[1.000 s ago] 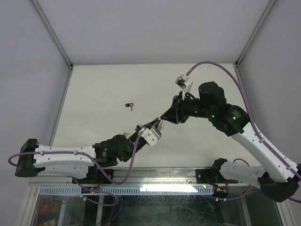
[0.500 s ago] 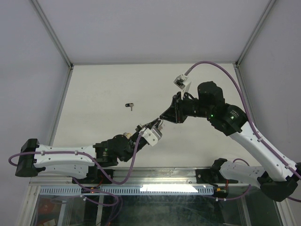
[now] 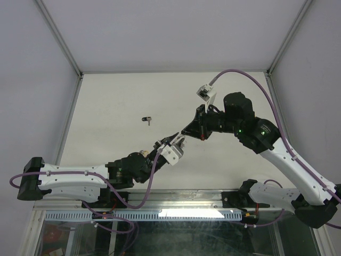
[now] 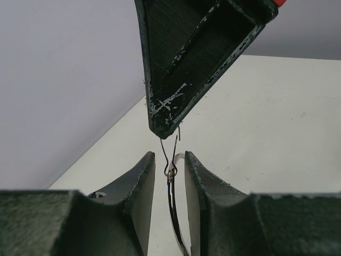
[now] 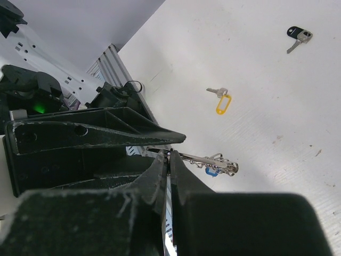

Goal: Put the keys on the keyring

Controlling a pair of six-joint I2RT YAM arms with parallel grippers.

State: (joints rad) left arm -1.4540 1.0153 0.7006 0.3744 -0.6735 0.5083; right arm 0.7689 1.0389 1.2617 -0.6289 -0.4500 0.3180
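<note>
The two arms meet above the table (image 3: 117, 96), tip to tip. The right gripper (image 4: 164, 129) comes in from above with its jaws pressed tight together, pinching the thin wire at the upper end of the keyring (image 4: 170, 192). The keyring runs sideways from that grip and passes into the gap of the left gripper (image 4: 168, 157). The left gripper's jaws stand a little apart, and its fingers (image 4: 141, 186) flank the wire on either side. A sliver of space shows on each side, so it has hold of nothing. From the right wrist, a bunch of silver keys (image 5: 213, 161) with a small blue piece among them stretches out just past the closed tips. The bunch is up in the air, not on the table. The key with the yellow tag (image 5: 220, 101) lies flat on the table beyond the bunch, apart from both grippers. The key with the black head (image 5: 296, 34) lies farther off still, well apart from the yellow one and from the ring.
</note>
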